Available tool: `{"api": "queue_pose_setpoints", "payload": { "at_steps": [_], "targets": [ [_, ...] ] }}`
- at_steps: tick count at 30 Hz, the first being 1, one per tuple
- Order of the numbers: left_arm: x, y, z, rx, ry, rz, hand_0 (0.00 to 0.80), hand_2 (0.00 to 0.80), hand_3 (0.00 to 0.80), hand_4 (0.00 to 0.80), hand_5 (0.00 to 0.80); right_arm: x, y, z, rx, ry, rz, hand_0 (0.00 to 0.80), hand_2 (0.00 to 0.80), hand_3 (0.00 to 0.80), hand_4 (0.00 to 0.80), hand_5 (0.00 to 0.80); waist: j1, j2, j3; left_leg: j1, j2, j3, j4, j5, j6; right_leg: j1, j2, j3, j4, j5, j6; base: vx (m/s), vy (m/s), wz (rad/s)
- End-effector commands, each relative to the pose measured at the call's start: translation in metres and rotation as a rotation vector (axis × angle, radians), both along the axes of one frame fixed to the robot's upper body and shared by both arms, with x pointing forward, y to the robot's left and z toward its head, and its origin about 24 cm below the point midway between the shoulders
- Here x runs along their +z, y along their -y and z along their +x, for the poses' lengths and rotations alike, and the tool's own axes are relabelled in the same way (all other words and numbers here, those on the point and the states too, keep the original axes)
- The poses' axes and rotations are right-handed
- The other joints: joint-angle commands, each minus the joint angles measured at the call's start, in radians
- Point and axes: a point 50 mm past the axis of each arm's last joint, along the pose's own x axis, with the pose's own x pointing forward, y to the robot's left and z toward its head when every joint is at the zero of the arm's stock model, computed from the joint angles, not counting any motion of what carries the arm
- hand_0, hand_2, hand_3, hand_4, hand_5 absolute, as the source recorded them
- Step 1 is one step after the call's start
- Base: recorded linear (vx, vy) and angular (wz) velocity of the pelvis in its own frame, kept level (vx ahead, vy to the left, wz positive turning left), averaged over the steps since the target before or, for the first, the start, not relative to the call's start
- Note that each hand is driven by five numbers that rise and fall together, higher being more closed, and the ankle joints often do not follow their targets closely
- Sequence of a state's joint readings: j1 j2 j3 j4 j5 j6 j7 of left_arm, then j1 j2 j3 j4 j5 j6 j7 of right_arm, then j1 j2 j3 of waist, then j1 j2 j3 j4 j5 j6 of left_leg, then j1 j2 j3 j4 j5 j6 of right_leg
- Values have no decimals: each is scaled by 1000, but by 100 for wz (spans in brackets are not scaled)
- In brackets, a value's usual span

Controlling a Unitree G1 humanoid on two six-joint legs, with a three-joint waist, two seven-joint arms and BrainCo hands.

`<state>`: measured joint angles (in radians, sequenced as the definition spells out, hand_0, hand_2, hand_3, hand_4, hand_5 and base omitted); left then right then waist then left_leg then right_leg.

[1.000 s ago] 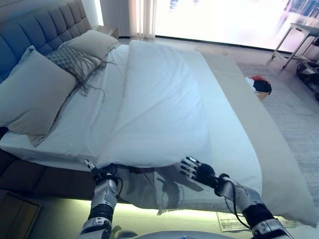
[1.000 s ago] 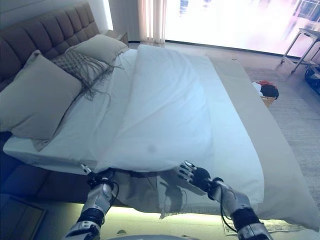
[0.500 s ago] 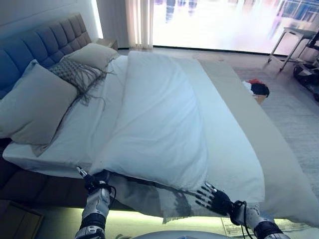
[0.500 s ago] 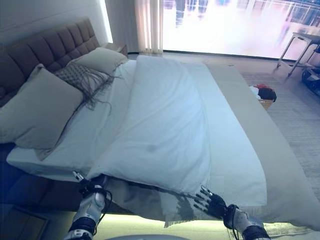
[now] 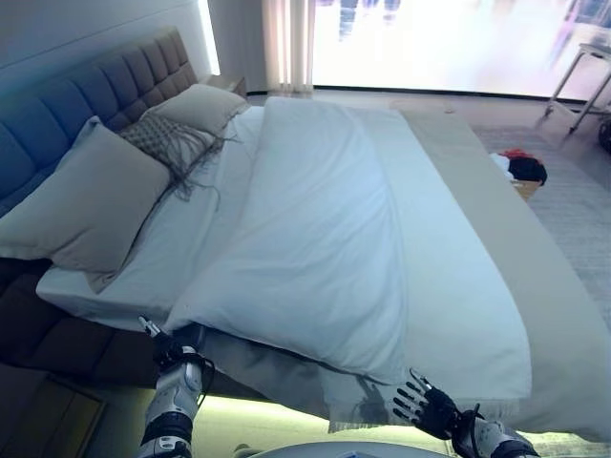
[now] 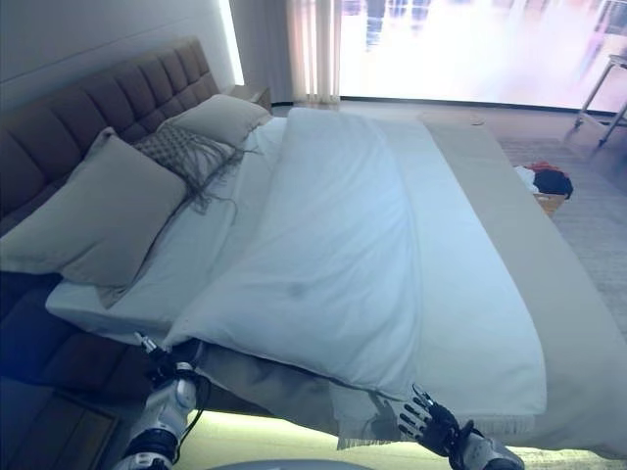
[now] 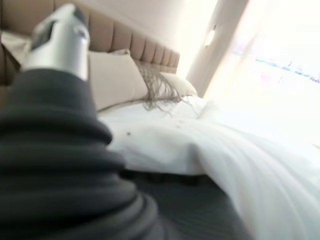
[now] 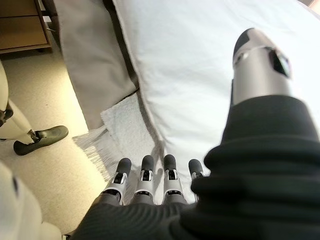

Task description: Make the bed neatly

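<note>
Currently duvet (image 5: 315, 239) folded lengthwise down mid-bed, near sheet bare beside pillows (image 5: 91, 205). Left hand (image 5: 175, 355) tucked under duvet's near corner, probably to drag it; fingers hidden, cannot tell. Right hand (image 6: 428, 422) spread, holding nothing, below bed edge.

Two silver-grey robot arms reach up from the bottom of the head camera's view. The left hand (image 5: 174, 351) sits at the lower left, raised on an upright forearm, with one silver finger poking up and away above the dark ribbed wrist cover; its other fingers are hidden. The right hand (image 5: 427, 407) sits at the lower right, held low, its dark-tipped fingers (image 8: 143, 176) straight and spread side by side, thumb set apart, holding nothing.
</note>
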<state>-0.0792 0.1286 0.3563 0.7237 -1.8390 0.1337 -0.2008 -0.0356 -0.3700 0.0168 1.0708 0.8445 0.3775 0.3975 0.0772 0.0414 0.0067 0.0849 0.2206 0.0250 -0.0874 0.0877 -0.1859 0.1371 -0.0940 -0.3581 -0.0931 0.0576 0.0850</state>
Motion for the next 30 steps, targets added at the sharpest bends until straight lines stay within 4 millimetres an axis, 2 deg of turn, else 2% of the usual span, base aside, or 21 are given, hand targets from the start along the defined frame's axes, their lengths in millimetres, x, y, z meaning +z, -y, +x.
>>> {"api": "queue_pose_setpoints", "payload": {
  "at_steps": [1, 11, 14, 20, 23, 30],
  "targets": [
    [87, -111, 5, 218, 300, 445, 0, 0, 0, 0, 0, -1, -1, 8, -100, 39, 34, 0, 0, 0, 0, 0, 110, -50, -25, -21, -57, -18, 0, -57, 38, 35, -153, -22, 6, -41, 80, -53, 23, 15],
    [115, -185, -47, 463, 259, 539, 0, 0, 0, 0, 0, 0, 5, 8, -145, 39, 25, 0, 0, 0, 0, 0, 168, -47, -29, -49, -75, -56, 0, -48, 43, 37, -152, -62, 6, -49, 82, -43, 24, 0],
    [123, -208, -70, 555, 224, 557, 0, 0, 0, 0, 0, 0, 9, 6, -157, 37, 20, 0, 0, 0, 0, 0, 184, -48, -31, -53, -78, -68, 0, -50, 42, 43, -148, -73, 6, -59, 83, -12, 2, 0],
    [153, -251, -115, 762, 146, 573, 0, 0, 0, 0, 0, 2, 18, 5, -177, 32, -6, 0, 0, 0, 0, 0, 214, -44, -34, -70, -86, -97, 0, -42, 41, 44, -144, -93, 6, -66, 85, -12, 11, -1],
    [163, -265, -136, 829, 102, 570, 0, 0, 0, 0, 0, 2, 20, 4, -180, 25, -22, 0, 0, 0, 0, 0, 227, -39, -35, -78, -90, -114, 0, -39, 41, 46, -141, -103, 6, -71, 85, 2, 41, 2],
    [176, -285, -168, 972, -31, 507, 0, 0, 0, 0, 0, 1, 24, 1, -127, -2, -65, 0, 0, 0, 0, 0, 246, -33, -39, -95, -99, -136, 0, -31, 40, 63, -139, -127, 7, -81, 82, 17, 64, 1]
  ]
}}
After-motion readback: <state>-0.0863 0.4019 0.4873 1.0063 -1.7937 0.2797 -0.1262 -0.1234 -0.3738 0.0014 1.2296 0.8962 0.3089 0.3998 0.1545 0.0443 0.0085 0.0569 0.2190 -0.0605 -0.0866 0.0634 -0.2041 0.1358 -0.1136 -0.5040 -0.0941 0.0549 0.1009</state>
